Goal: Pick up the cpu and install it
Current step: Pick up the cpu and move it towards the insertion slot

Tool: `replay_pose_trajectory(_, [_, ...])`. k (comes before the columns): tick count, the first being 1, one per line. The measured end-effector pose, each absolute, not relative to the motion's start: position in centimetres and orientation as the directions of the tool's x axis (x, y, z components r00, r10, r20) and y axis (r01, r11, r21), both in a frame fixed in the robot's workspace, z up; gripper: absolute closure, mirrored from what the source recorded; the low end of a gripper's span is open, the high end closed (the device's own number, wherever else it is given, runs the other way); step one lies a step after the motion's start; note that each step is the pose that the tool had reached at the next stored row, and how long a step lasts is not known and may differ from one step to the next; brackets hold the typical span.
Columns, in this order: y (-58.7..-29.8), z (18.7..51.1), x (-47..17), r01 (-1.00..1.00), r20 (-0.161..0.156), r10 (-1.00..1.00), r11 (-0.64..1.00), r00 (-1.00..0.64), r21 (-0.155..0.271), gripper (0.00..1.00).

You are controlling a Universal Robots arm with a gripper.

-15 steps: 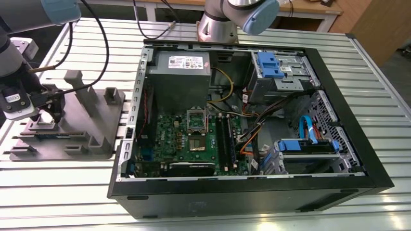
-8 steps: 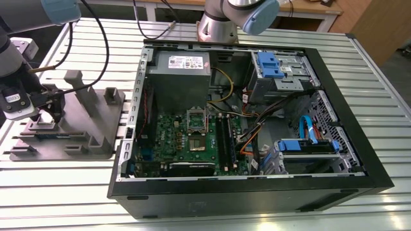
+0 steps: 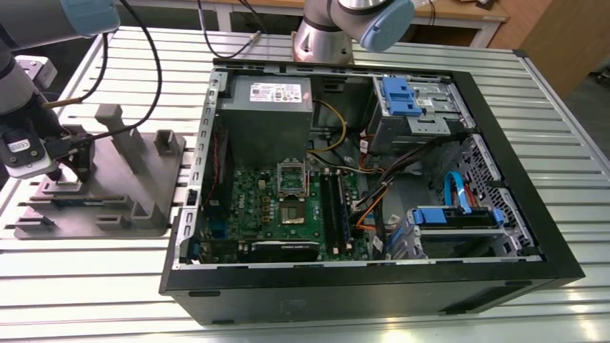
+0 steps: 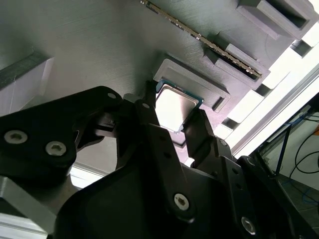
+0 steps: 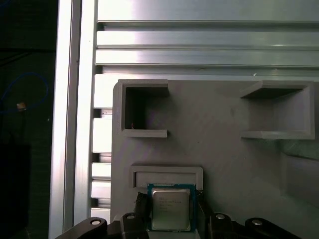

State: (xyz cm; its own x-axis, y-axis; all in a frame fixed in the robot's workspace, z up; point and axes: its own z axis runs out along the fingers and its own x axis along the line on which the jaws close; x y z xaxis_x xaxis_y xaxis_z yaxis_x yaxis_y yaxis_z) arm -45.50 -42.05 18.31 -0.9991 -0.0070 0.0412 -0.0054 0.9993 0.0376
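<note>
The cpu [image 4: 174, 105] [image 5: 170, 209], a small square chip with a pale metal top, lies in its shallow seat on the grey plastic tray [image 3: 143, 171] [image 5: 219, 149]. My gripper [image 3: 63, 171] [image 4: 173, 117] [image 5: 171, 214] stands over the tray at the exterior view's left. Its two black fingers [image 4: 155, 134] press against opposite edges of the chip, so it is shut on the cpu. The chip sits level, still down in the seat. The green motherboard [image 3: 286, 214] with its open socket [image 3: 291, 212] lies inside the computer case [image 3: 515, 236].
The tray has upright posts [image 3: 110, 118] and slots; a memory stick [image 4: 204, 40] lies in one slot near the chip. The tray rests on a ribbed aluminium table [image 3: 114, 286]. A second arm's base [image 3: 324, 39] stands behind the case. Cables and drive bays [image 3: 415, 100] crowd the case.
</note>
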Motion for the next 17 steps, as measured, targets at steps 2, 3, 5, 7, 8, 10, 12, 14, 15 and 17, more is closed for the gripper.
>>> replay_pose_trajectory(2, [-42.1, 18.3, -45.5, -0.005, 0.041, -0.007, 0.999, -0.999, 0.037, 0.53])
replay_pose_trajectory(3, [-42.1, 18.3, -45.5, -0.005, 0.041, -0.007, 0.999, -0.999, 0.037, 0.53])
replay_pose_trajectory(5, [-42.1, 18.3, -45.5, -0.005, 0.041, -0.007, 0.999, -0.999, 0.037, 0.53])
replay_pose_trajectory(7, [-42.0, 18.3, -45.5, -0.005, 0.041, -0.007, 0.999, -0.999, 0.037, 0.53])
replay_pose_trajectory(8, [-42.0, 18.4, -45.5, -0.005, 0.041, -0.007, 0.999, -0.999, 0.037, 0.53])
replay_pose_trajectory(10, [-42.0, 18.6, -45.5, -0.005, 0.041, -0.007, 0.999, -0.999, 0.037, 0.53])
replay_pose_trajectory(12, [-42.0, 19.0, -45.5, -0.005, 0.041, -0.007, 0.999, -0.999, 0.037, 0.53])
replay_pose_trajectory(14, [-42.0, 19.3, -45.5, -0.005, 0.041, -0.007, 0.999, -0.999, 0.037, 0.53])
replay_pose_trajectory(15, [-42.0, 19.5, -45.5, -0.005, 0.041, -0.007, 0.999, -0.999, 0.037, 0.53])
replay_pose_trajectory(17, [-42.0, 19.8, -45.5, -0.005, 0.041, -0.007, 0.999, -0.999, 0.037, 0.53])
